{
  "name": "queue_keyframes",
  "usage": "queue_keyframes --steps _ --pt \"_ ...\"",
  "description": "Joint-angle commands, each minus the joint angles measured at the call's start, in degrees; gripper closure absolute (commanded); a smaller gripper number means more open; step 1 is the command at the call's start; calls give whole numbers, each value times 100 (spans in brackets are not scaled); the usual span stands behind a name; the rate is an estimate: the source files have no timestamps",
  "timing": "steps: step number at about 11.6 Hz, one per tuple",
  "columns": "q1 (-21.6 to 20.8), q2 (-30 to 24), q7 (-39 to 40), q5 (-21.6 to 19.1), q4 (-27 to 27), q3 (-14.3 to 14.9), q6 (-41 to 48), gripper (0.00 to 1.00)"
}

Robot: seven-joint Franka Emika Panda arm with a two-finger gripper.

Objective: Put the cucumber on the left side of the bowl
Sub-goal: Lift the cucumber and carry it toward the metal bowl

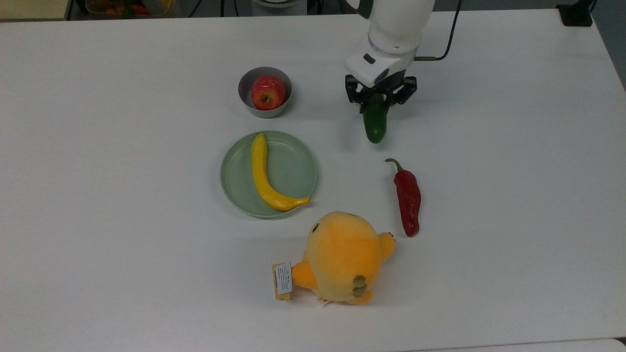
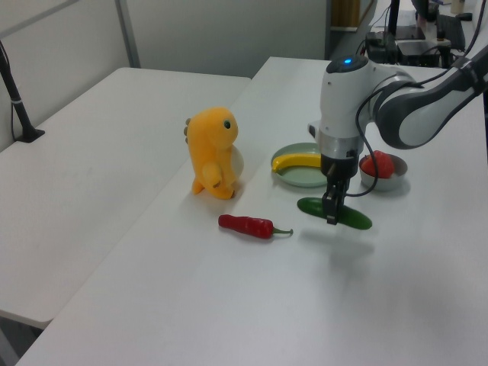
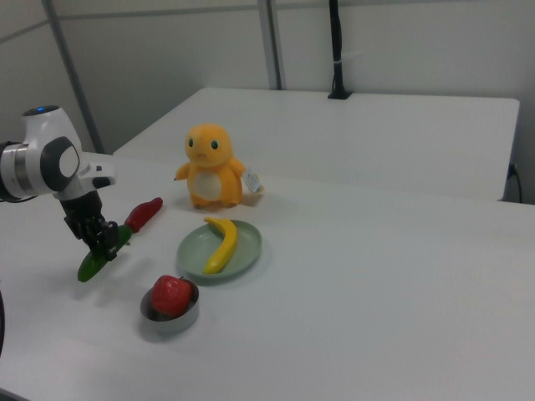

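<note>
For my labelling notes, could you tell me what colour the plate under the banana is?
The plate is pale green, clearest in the top view.

The arm (image 1: 396,19) is cut off at the top view's upper edge. The gripper (image 1: 376,98) hides the cucumber's (image 1: 375,124) upper end there.

Apple (image 1: 267,92) in bowl (image 1: 247,80), banana (image 1: 264,173) on plate (image 1: 298,168)
</note>
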State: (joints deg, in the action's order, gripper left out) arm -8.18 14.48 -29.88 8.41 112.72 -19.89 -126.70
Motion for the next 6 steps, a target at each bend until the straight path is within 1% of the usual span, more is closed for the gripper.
queue_keyframes --steps 1,3,6 --pt "-9 -743 157 73 671 345 286 80" --pt "0 -832 395 73 926 468 277 80" --pt "79 -789 545 73 1173 469 260 79"
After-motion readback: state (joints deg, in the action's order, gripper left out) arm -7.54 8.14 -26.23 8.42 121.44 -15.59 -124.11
